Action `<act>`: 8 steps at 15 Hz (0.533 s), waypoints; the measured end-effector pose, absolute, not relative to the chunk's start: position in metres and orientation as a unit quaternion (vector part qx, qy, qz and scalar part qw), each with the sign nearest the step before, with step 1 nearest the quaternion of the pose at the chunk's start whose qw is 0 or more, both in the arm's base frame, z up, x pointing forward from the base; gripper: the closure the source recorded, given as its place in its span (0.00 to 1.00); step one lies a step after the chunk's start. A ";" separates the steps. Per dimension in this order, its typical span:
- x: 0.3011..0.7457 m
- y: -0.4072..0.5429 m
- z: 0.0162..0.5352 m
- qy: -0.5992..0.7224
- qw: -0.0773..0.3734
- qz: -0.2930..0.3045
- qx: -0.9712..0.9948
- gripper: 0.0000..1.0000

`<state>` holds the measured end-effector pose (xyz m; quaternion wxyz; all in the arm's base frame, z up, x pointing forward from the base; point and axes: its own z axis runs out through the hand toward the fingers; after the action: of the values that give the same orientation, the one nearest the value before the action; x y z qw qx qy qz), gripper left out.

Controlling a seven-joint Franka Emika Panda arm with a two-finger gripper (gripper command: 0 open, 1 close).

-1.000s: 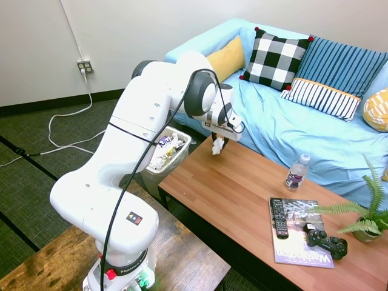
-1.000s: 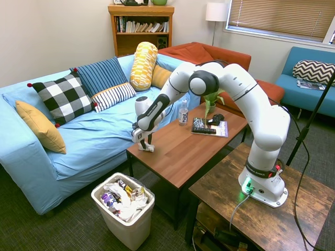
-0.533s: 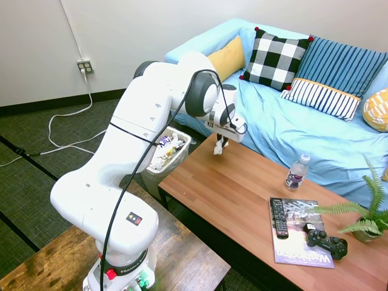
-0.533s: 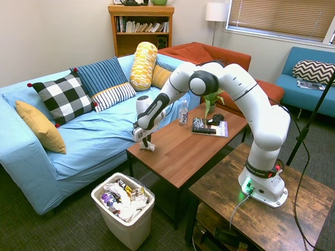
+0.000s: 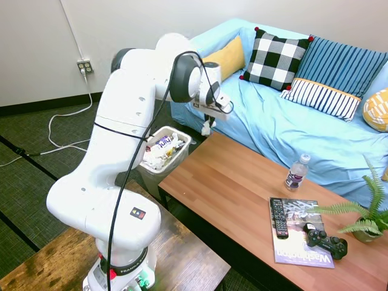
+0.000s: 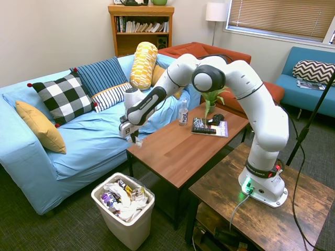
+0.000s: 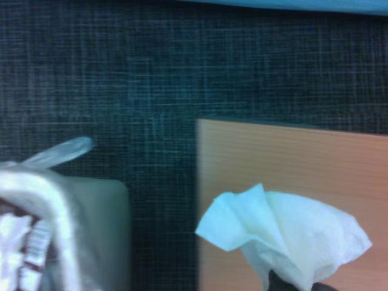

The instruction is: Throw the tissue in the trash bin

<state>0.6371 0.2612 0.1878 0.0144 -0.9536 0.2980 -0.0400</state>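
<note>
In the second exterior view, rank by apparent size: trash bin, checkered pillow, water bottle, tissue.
1. Trash bin; sits nearer the camera
2. Checkered pillow
3. Water bottle
4. Tissue, held by the gripper

The tissue (image 7: 285,233) is white, as is the trash bin (image 6: 128,222) at lower left of the second exterior view, its litter mixed white with purple and yellow scraps. The arm (image 6: 246,99) is white with dark grey joints. The coffee table (image 5: 242,188) is reddish-brown wood grain. The sofa (image 5: 291,130) across the upper right is light blue, carrying a black-and-white checked pillow (image 5: 276,59), a mustard yellow pillow (image 5: 225,57), a navy pillow with thin blue stripes (image 5: 348,63) and a white one with navy stripes (image 5: 321,97). The carpet (image 5: 42,170) at left is dark green-grey.
</note>
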 end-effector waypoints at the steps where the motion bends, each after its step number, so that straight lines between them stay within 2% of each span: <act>1: 0.624 0.289 0.188 0.288 0.011 -0.041 -0.957 1.00; 8: 0.546 0.402 0.148 0.228 -0.027 -0.027 -0.973 1.00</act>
<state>0.5459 0.4025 0.1476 -0.0272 -0.9730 0.2275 -0.0267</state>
